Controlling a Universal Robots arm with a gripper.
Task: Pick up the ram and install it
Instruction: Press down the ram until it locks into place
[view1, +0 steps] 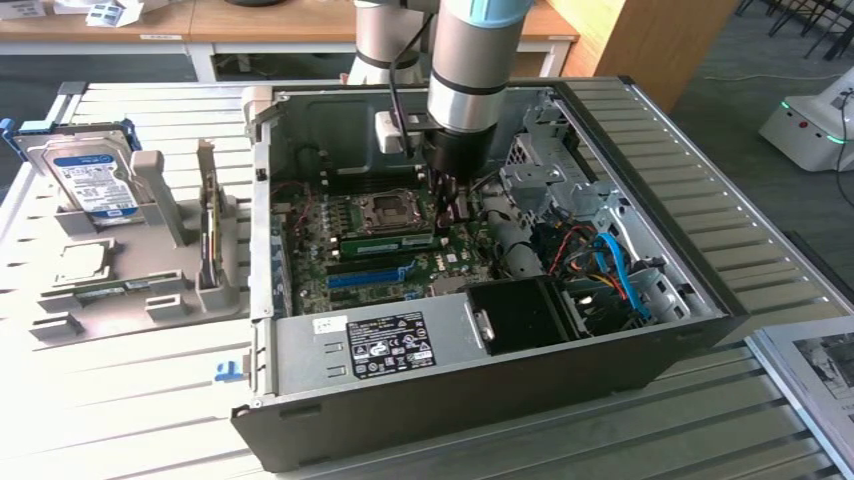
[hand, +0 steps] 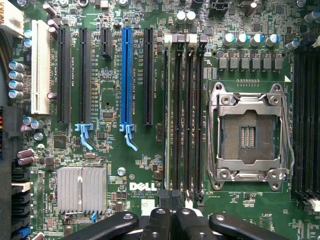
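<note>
- The robot arm (view1: 467, 70) reaches down into an open computer case (view1: 507, 330) that lies on its side on a slatted bench (view1: 747, 250).
- The pincer (view1: 451, 205) hangs low over the motherboard (view1: 387, 270), just beside the bare processor socket (view1: 387, 212). In the wrist view its black linkage (hand: 170, 225) shows at the edge of the picture, but I cannot tell whether the fingers are apart or together.
- The ram (view1: 388, 241), a slim green stick, lies along a memory slot on the board, directly under the pincer's tip and next to the socket. Whether the pincer touches it cannot be told.
- In the wrist view the row of long dark memory slots (hand: 182, 115) runs beside the metal socket frame (hand: 248, 136); which of them holds the ram cannot be made out there.
- White letters on the board read "DELL" (hand: 141, 187), with small print below too fine to read.
- A blue expansion slot (hand: 126, 77) stands among black ones, with a white slot (hand: 40, 67) further along and a ribbed silver heat sink (hand: 81, 189) near the logo.
- A black label with white symbols (view1: 390, 343) sits on the case's power supply; its writing is unreadable.
- At the exterior view's left, a grey holder (view1: 127, 270) carries a hard drive (view1: 91, 180) with a blue-and-white label, standing upright, well apart from the case.
</note>
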